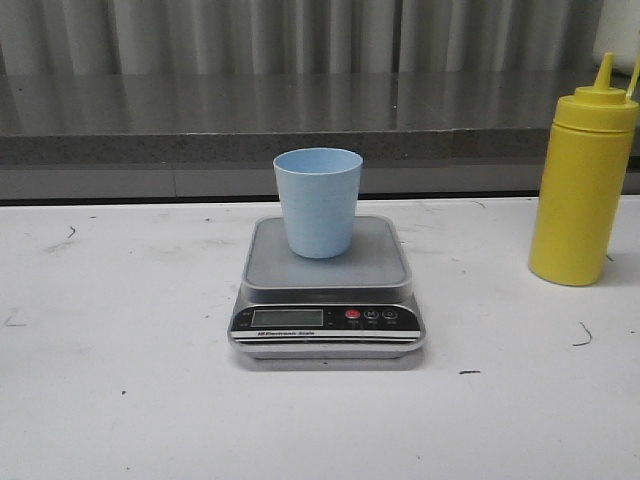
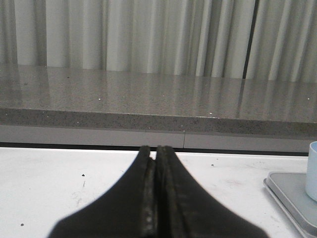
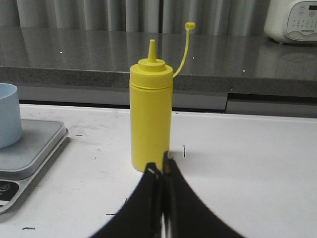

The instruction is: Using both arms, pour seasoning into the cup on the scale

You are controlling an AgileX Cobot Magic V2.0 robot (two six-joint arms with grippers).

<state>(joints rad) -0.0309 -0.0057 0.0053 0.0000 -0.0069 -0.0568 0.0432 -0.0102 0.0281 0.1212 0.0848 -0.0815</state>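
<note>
Table: white surface with small dark scuffs and marks; it stretches ahead of both sets of jaws.
Counter ledge: grey speckled stone shelf, glossy on top, running along the table's far edge, well beyond the jaws.
Curtain: pale, pleated in vertical folds, hanging behind the ledge, farthest from the jaws.
White appliance: sits on the ledge, beyond the right-hand jaws and off to one side; only partly in view, with a small control panel on its front.
</note>
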